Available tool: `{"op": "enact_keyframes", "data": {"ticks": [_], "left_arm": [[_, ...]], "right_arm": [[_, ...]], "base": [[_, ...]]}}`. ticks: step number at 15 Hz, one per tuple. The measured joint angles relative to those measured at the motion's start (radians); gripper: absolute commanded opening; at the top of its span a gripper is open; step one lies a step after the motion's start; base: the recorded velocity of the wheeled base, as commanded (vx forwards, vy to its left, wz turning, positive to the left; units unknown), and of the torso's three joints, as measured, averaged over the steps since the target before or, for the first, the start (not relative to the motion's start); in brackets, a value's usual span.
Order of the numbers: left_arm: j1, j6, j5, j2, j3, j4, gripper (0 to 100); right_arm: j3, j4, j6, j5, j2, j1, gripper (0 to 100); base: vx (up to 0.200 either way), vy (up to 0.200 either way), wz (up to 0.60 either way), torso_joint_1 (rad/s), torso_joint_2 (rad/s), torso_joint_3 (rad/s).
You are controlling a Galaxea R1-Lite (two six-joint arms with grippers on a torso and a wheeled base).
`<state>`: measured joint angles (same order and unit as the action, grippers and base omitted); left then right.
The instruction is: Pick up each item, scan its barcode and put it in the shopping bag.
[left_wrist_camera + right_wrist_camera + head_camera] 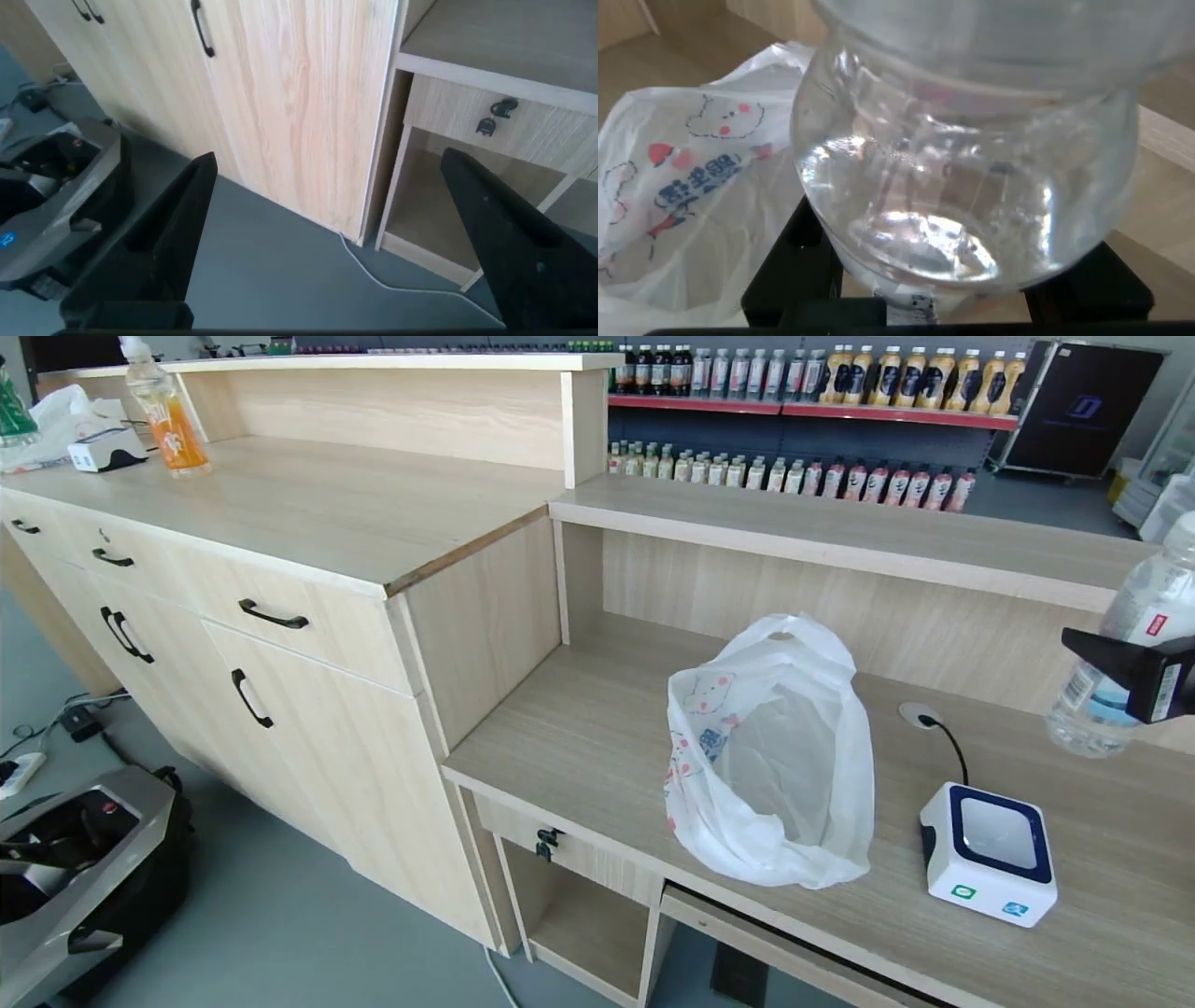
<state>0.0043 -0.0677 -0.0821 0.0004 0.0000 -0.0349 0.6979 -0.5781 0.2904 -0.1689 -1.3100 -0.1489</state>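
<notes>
A clear water bottle [1134, 635] hangs above the right end of the lower counter [597, 728], with my right gripper [1125, 674] shut on it. The right wrist view shows the bottle [957, 177] from close up, to the right of the open white shopping bag [682, 177]. That bag [770, 756] stands in the middle of the lower counter. A white barcode scanner [990, 845] with a dark blue frame sits to its right. An orange drink bottle [170, 415] stands on the upper counter at the far left. My left gripper [327, 243] is open, low over the grey floor beside the cabinet.
A small white device [107, 448] and a white bag [51, 415] lie by the orange bottle. A black cable [952, 747] runs from a desk hole to the scanner. Cabinet drawers with black handles [271, 614] face left. Shelves of bottles [812, 378] stand behind.
</notes>
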Motion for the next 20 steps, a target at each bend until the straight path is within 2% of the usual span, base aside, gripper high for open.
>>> {"op": "enact_keyframes", "data": {"ticks": [2,4,8,13,20], "left_arm": [[0.0,0.0,0.0,0.0,0.0,0.0,100],[0.0,0.0,0.0,0.0,0.0,0.0,100],[0.0,0.0,0.0,0.0,0.0,0.0,100],[0.0,0.0,0.0,0.0,0.0,0.0,100],[0.0,0.0,0.0,0.0,0.0,0.0,100]], "right_arm": [[0.027,-0.002,-0.1,0.047,-0.01,0.089,0],[0.039,-0.026,-0.147,0.049,-0.048,0.129,0],[0.046,-0.252,-0.254,0.053,-0.193,0.168,0],[0.068,-0.505,-0.265,0.049,-0.441,0.213,0],[0.218,-0.605,-0.261,0.047,-0.7,0.228,0]], "base": [[0.0,0.0,0.0,-0.166,0.44,0.278],[0.0,0.0,0.0,-0.056,0.16,0.102],[0.0,0.0,0.0,-0.01,0.02,0.013],[0.0,0.0,0.0,0.0,0.0,0.0],[0.0,0.0,0.0,0.0,0.0,0.0]]}}
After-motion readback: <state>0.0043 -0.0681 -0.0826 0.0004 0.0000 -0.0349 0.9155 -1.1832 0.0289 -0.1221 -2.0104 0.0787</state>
